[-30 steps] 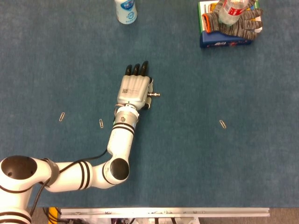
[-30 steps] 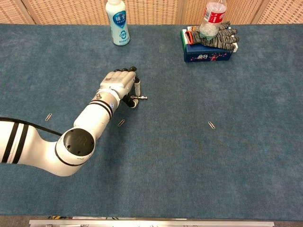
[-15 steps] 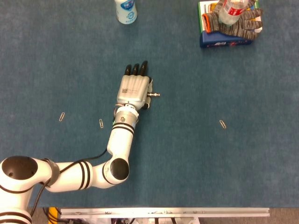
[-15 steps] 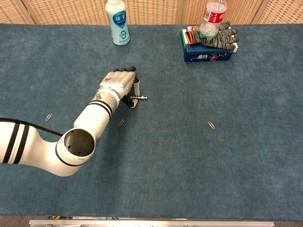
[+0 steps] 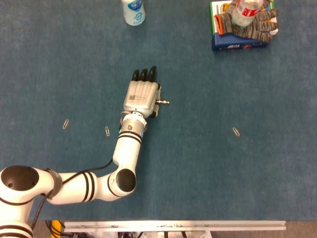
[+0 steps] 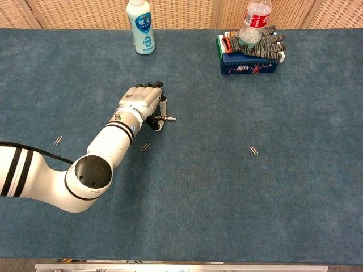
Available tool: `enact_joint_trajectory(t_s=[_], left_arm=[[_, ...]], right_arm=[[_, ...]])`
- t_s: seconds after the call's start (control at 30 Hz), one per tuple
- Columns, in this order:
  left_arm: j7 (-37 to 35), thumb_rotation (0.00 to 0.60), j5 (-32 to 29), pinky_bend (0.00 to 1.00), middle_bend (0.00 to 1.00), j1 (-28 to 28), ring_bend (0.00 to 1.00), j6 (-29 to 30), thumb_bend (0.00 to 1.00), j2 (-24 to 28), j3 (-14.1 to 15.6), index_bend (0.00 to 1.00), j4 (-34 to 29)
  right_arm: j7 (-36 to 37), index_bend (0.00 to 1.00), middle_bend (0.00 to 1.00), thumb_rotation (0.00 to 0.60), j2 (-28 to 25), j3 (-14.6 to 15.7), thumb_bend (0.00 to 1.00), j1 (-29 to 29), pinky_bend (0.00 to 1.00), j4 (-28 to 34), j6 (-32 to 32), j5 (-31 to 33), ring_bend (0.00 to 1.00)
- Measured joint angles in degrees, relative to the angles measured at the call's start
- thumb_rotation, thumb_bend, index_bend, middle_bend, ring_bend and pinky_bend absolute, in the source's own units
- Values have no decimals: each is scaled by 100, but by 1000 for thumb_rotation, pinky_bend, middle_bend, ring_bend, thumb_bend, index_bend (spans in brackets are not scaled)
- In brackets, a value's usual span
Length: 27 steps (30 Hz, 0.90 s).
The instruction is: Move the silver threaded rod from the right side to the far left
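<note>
The silver threaded rod [image 5: 163, 102] [image 6: 169, 118] is short, and only its right end shows, sticking out from under my left hand [image 5: 142, 95] [image 6: 142, 102]. That hand lies palm down on the blue table cover near the middle, and its thumb and a finger pinch the rod's left end. The other fingers point toward the far edge. The rod lies level, close to the cloth. Neither view shows my right hand.
A white bottle [image 5: 133, 11] [image 6: 140, 27] stands at the far edge, left of centre. A blue box [image 5: 240, 42] [image 6: 249, 61] at the far right carries a knit glove and a clear bottle. Paperclips [image 5: 107, 131] [image 5: 65, 124] [image 5: 236, 132] lie scattered on the cloth.
The left hand and the rod have shifted very slightly toward me and to the left. Nothing else has moved.
</note>
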State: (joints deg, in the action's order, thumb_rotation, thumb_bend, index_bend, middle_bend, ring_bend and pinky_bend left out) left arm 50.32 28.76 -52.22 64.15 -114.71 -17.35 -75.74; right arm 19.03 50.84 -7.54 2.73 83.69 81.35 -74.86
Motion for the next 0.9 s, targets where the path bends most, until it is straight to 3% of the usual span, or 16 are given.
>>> enact_joint_trajectory(t_s=[0.9], left_arm=[[-33, 600, 40, 0, 0, 13, 0, 43, 359, -15, -5, 527, -31]], right_arm=[[48, 228, 113, 600, 28, 0, 169, 8, 0, -43, -5, -6, 0]])
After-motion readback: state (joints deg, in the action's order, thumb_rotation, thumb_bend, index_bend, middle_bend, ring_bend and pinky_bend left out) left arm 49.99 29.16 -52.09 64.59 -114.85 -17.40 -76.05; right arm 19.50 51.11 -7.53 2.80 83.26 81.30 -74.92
